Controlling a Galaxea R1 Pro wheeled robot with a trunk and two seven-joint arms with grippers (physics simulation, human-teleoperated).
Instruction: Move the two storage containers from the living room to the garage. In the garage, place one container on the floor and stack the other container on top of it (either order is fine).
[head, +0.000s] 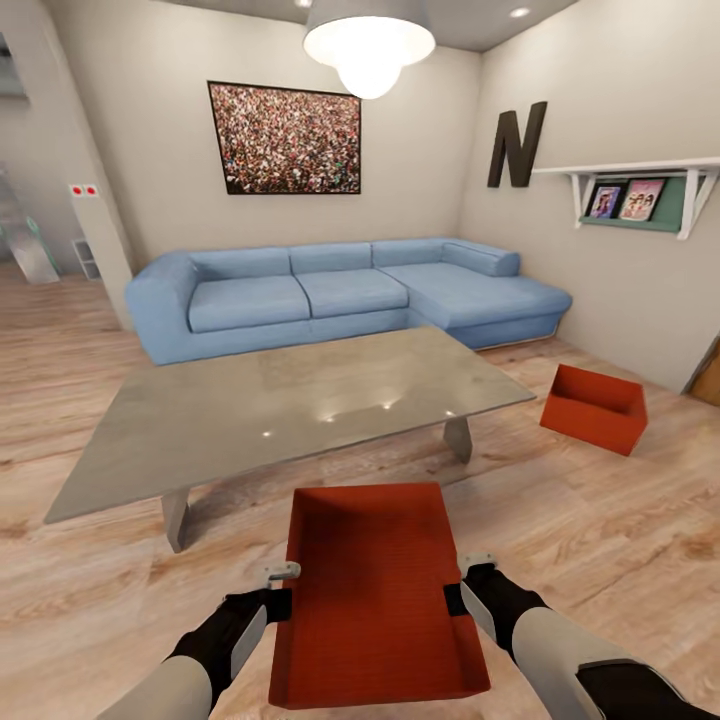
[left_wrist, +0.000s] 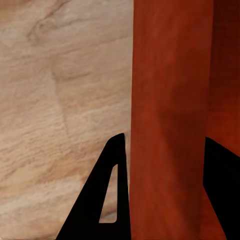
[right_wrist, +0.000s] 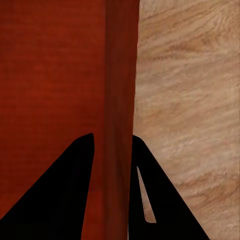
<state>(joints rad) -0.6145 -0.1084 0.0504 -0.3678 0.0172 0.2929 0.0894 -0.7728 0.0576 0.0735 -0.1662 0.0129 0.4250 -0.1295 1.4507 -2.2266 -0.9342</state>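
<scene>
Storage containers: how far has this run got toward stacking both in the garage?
Nothing is delivered yet; the scene is the living room, with the blue sofa and wood-plank floor. In hand: one container is clamped on its side walls by the left gripper and right gripper. Left: carrying it to the garage, then fetching the second container, which sits by the wall, and stacking.

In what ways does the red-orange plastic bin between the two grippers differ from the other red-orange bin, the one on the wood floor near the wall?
The red-orange plastic bin between the grippers is clamped on both side walls by the left gripper and right gripper; the red-orange bin near the wall is untouched. The gripped bin lies directly ahead of the robot, before the grey table; the other sits to the right, below the white shelf. Both are open-topped, rectangular and empty.
</scene>
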